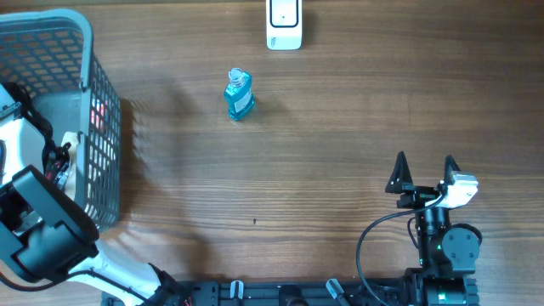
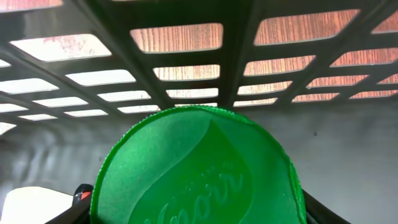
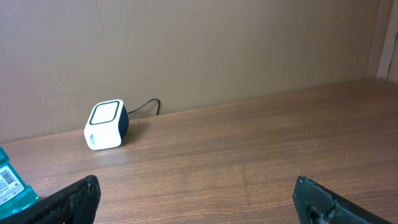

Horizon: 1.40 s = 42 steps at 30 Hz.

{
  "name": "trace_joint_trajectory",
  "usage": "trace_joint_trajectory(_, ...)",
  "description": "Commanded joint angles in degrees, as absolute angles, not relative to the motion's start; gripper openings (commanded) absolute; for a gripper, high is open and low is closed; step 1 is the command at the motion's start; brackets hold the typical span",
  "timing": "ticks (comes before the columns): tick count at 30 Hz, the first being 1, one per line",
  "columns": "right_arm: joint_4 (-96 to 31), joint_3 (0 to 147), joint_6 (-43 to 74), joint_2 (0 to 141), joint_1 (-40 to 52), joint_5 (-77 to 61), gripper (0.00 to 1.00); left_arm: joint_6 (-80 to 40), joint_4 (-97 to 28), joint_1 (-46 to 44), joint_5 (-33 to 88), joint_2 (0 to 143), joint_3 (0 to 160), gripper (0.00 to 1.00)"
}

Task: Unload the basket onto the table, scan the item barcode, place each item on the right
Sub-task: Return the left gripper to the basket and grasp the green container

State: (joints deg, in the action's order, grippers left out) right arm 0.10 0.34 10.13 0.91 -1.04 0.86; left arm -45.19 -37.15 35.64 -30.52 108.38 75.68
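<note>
Worktop (image 1: 340,127) of brown wood grain, seen from above, with two arms at its near edge. Grey mesh basket (image 1: 102,127) occupies the far left corner. The left arm reaches down into it, and the left gripper (image 1: 59,157) sits low inside, close to the basket's right wall.

Left wrist view: a round green lid (image 2: 199,174), embossed with a drop shape and the word "Knorr", fills the lower half of the frame directly in front of the camera. Behind it rise the basket's grey floor and latticed wall, with wood showing through the openings. Only dark slivers of the fingers show at the bottom corners, so it cannot be told whether the left gripper is wide, narrow or closed on the lidded item.

Blue bottle (image 1: 240,95) stands on the open worktop left of centre, toward the far edge and well apart from the basket. In the right wrist view its barcode label shows at the lower left margin.

White scanner (image 1: 284,25) rests at the middle of the far edge. The right wrist view shows its square window on top and a dark cable (image 3: 146,106) leaving its rear — the unit sits near the bottle but not touching it.

Right gripper (image 1: 423,170) hovers over the near right part of the worktop, jaws spread wide and holding nothing — its fingers (image 3: 78,199) frame bare wood.
</note>
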Motion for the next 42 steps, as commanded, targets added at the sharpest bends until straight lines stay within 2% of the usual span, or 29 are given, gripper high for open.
trace_joint_trajectory(1,0.3,0.3,9.1,0.4,-0.8,-0.1,1.00,-45.3,-37.9,35.9,-31.6,106.1,75.2,0.70)
trace_joint_trajectory(4,0.3,0.3,9.1,0.4,-0.8,-0.1,1.00,-45.3,-36.9,35.9,-31.6,105.7,75.2,0.90)
trace_joint_trajectory(6,0.3,0.3,9.1,0.4,-0.8,-0.1,1.00,-45.3,-36.6,35.9,-31.6,105.8,75.2,0.94)
trace_joint_trajectory(26,0.3,0.3,9.1,0.4,-0.8,-0.1,1.00,-45.2,-34.1,39.5,-34.3,107.3,74.9,0.99)
trace_joint_trajectory(42,0.3,0.3,9.1,0.4,-0.8,-0.1,1.00,-45.2,-33.8,40.0,-29.4,108.6,74.9,0.98)
